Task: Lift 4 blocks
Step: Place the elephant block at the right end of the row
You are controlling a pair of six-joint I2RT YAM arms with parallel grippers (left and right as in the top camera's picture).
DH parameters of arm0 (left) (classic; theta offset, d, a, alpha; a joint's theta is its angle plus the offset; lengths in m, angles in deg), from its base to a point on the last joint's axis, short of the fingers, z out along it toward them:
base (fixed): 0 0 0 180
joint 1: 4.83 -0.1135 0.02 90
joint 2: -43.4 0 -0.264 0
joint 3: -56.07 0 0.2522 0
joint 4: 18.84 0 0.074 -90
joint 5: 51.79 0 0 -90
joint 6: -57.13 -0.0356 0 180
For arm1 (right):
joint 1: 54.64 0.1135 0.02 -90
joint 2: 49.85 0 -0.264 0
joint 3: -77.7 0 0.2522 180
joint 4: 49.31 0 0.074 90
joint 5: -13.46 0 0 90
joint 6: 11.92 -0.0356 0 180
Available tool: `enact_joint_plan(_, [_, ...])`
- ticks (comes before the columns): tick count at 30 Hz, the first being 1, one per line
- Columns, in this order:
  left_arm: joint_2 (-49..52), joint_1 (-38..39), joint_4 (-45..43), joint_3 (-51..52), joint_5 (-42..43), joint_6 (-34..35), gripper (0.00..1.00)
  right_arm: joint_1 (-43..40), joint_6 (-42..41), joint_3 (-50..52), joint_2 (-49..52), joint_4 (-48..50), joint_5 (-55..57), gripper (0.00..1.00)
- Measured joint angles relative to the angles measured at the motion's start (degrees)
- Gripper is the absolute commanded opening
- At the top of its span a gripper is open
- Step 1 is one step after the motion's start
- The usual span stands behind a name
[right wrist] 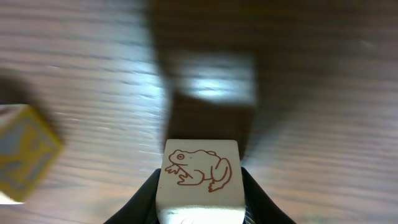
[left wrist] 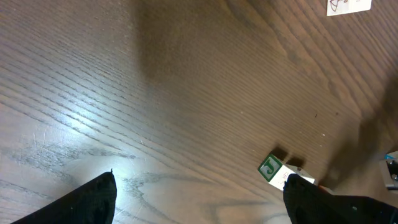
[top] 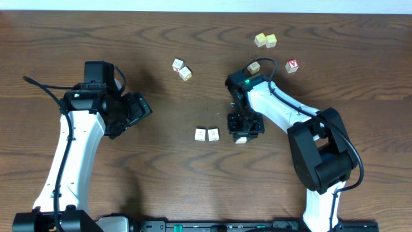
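My right gripper (top: 245, 126) stands near the table's middle, shut on a whitish block (top: 241, 138). In the right wrist view that block (right wrist: 199, 177) shows a red frog outline, and the dark fingers (right wrist: 144, 198) press both its sides. Two pale blocks (top: 201, 134) (top: 213, 134) lie side by side just left of it. Another pair (top: 177, 65) (top: 185, 73) lies further back. My left gripper (top: 138, 107) is open at the left, with bare wood between its fingers (left wrist: 93, 199). A green-lettered block (left wrist: 270, 167) lies by its right fingertip.
Two yellow cubes (top: 265, 40) sit at the back, a red-lettered cube (top: 292, 66) to their right, and a tan cube (top: 253, 67) beside my right arm. A blurred yellow and blue cube (right wrist: 22, 155) shows at the left of the right wrist view.
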Motion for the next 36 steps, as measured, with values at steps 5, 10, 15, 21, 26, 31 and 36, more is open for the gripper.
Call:
enact_joint_plan(5, [0.0, 0.0, -0.02, 0.0, 0.0, 0.0, 0.86, 0.98, -0.07, -0.02, -0.15, 2.4, -1.49, 0.24])
enact_joint_plan(10, [0.0, 0.0, -0.02, 0.0, 0.0, 0.0, 0.86, 1.38, -0.46, -0.02, -0.17, 5.07, -3.76, 0.21])
enact_joint_plan(15, [0.0, 0.0, -0.02, 0.0, 0.0, 0.0, 0.86, 1.84, -1.18, -0.02, -0.2, 7.39, -5.03, 0.22])
enact_joint_plan(21, [0.0, 0.0, 0.0, 0.0, 0.0, 0.0, 0.86, 3.13, -1.31, -0.11, -0.24, 8.17, -5.05, 0.28])
enact_joint_plan(26, [0.0, 0.0, -0.02, 0.0, 0.0, 0.0, 0.86, 3.65, -1.36, -0.15, -0.24, 8.17, -4.55, 0.3])
enact_joint_plan(31, [0.0, 0.0, -0.02, 0.0, 0.0, 0.0, 0.86, 3.65, -1.36, -0.15, -0.24, 8.09, -4.22, 0.31])
enact_joint_plan(36, [0.0, 0.0, 0.0, 0.0, 0.0, 0.0, 0.86, 3.65, -1.33, -0.15, -0.24, 6.86, -3.78, 0.32])
